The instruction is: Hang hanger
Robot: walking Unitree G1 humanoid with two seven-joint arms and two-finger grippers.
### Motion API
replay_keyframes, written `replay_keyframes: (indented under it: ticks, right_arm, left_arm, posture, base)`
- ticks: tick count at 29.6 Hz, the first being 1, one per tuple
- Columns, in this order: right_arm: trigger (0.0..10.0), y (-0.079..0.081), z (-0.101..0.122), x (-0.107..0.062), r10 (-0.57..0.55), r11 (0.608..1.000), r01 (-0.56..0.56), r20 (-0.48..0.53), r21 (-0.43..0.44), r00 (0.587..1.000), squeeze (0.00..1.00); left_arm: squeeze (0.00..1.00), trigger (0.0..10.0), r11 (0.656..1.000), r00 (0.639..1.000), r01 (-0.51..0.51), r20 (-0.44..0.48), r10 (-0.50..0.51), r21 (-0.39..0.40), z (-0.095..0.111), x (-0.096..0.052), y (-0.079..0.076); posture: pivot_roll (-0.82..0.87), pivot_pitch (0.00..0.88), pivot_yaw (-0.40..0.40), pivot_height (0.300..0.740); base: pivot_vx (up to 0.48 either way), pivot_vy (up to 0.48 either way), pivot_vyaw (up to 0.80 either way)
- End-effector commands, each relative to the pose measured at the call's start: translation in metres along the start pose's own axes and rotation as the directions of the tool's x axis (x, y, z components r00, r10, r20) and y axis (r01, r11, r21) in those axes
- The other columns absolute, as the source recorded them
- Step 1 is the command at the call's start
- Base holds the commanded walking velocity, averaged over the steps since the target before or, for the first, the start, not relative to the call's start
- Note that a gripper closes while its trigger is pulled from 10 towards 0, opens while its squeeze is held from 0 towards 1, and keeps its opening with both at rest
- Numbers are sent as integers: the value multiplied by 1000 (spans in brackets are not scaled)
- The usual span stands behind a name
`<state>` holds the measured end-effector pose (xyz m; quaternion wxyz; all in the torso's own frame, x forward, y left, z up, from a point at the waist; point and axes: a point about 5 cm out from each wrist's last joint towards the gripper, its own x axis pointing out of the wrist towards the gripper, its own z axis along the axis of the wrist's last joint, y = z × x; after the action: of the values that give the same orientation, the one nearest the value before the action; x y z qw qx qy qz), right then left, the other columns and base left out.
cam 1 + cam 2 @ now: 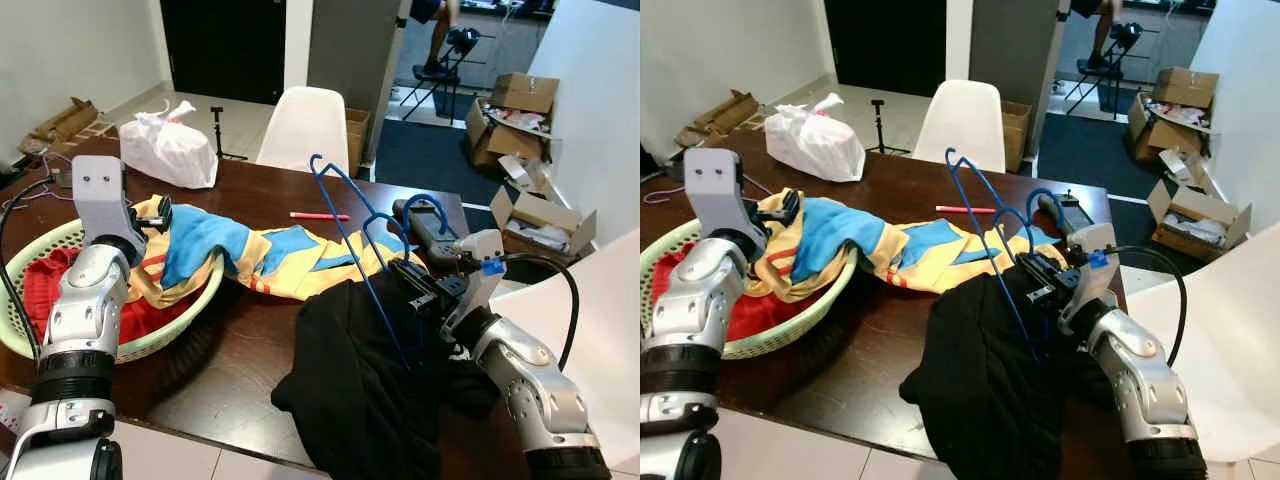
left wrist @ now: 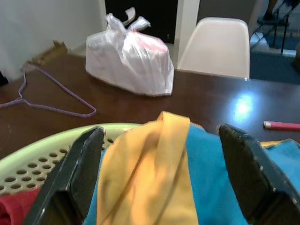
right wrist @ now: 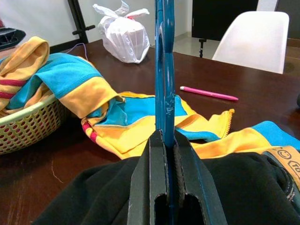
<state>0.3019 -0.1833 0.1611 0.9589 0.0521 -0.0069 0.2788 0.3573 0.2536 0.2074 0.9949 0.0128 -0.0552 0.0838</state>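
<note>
Blue wire hanger (image 1: pixel 350 225) is gripped but not hung: it stands upright over the black garment (image 1: pixel 360 390) at the near right of the dark wooden desk (image 1: pixel 250 330); no rail in view, so the hanging is all left to do. Right hand (image 3: pixel 167 154) is clamped shut on the hanger's wire. Left hand (image 2: pixel 164 178) is spread wide, holding nothing, above the yellow-and-blue shirt (image 2: pixel 159 178) draped over the pale green laundry basket (image 1: pixel 40 250) at left.
</note>
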Motion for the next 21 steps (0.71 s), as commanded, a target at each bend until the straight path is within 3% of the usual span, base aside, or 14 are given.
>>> replay_keyframes:
  ticks: [1,8,10,12,18,19,21]
  right_arm:
    - [10000,1,1,-2,-1,1000,1,-6,-10,1000,0]
    - [10000,1,4,-11,-16,1000,16,-16,-23,1000,0]
    - [10000,1,4,-11,-16,1000,16,-16,-23,1000,0]
    - [10000,0,6,-15,-31,999,30,-24,-32,999,0]
    - [10000,-2,8,-19,-46,998,45,-30,-44,998,0]
    - [10000,-2,8,-19,-47,998,46,-31,-44,998,0]
    - [10000,-3,9,-18,-50,998,49,-28,-48,998,0]
  left_arm:
    - [0,10000,1000,1000,-15,-7,15,3,-1,1,5]
    - [0,10000,998,988,-55,-140,57,21,-23,5,15]
    - [0,10000,998,988,-55,-140,57,21,-23,5,15]
    - [0,10000,997,971,-65,-226,75,50,-36,5,19]
    - [0,10000,996,963,-61,-257,76,66,-42,6,20]
    - [0,0,996,965,-63,-252,77,65,-42,6,21]
    - [0,0,995,968,-64,-236,81,78,-37,7,23]
  posture:
    - [-23,28,-45,740]
    - [-57,54,-35,740]
    - [-57,54,-35,740]
    - [-70,64,-33,740]
    - [-74,67,-33,740]
    - [-74,67,-33,740]
    - [-67,67,-35,740]
  base:
    - [0,0,0]
    - [0,0,0]
    - [0,0,0]
    - [0,0,0]
    - [0,0,0]
    - [0,0,0]
    - [0,0,0]
